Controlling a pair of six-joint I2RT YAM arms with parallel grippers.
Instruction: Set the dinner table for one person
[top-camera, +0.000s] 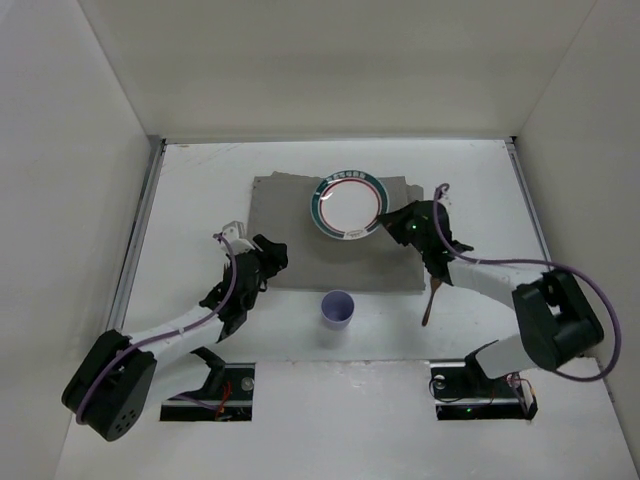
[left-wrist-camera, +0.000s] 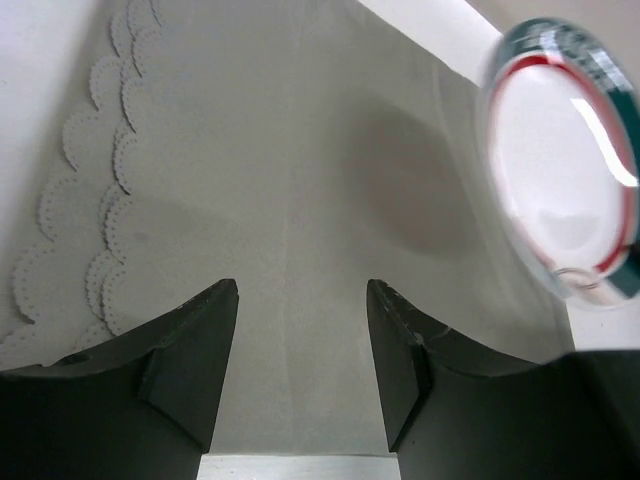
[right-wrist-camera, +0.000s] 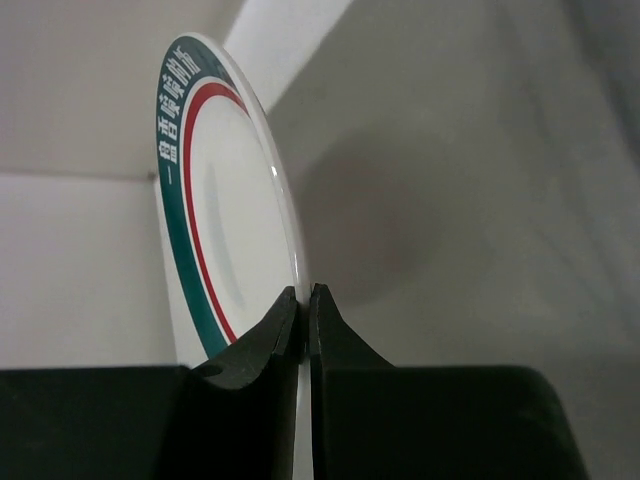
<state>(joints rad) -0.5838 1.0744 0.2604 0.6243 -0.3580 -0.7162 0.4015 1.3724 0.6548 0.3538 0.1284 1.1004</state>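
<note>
1. White walls (top-camera: 70, 150) box in the dinner table (top-camera: 200, 190), a flat matte white top filling the middle of the overhead view. Thin metal rails (top-camera: 137, 230) run down its left and right edges.
2. A grey cloth mat (top-camera: 300, 250) lies at upper centre of that view, and a plate (top-camera: 348, 207) with a green and red band sits over its upper right part.
3. The right gripper (right-wrist-camera: 306, 292) is clenched on the plate's rim at the plate's right side, and its own camera shows the rim pinched edge-on between the fingers. A soft shadow on the cloth hints the plate is raised, though that cannot be told for sure.
4. The left gripper (left-wrist-camera: 300, 285) hangs over the mat's left half with fingers parted and nothing between them.
5. A lilac cup (top-camera: 337, 308) stands on bare tabletop just below the mat's lower edge. A thin brown utensil (top-camera: 431, 298) lies at lower right beside the right arm, too small to identify.
6. The table looks stiff and fixed, a surface to set things on rather than to grip, and smooth enough that items may slide. The plate appears hard, glossy and breakable, and its rim is the only hold. A pinch at one edge leaves its weight hanging, so it could tip or slip and calls for a flat, gentle landing.
</note>
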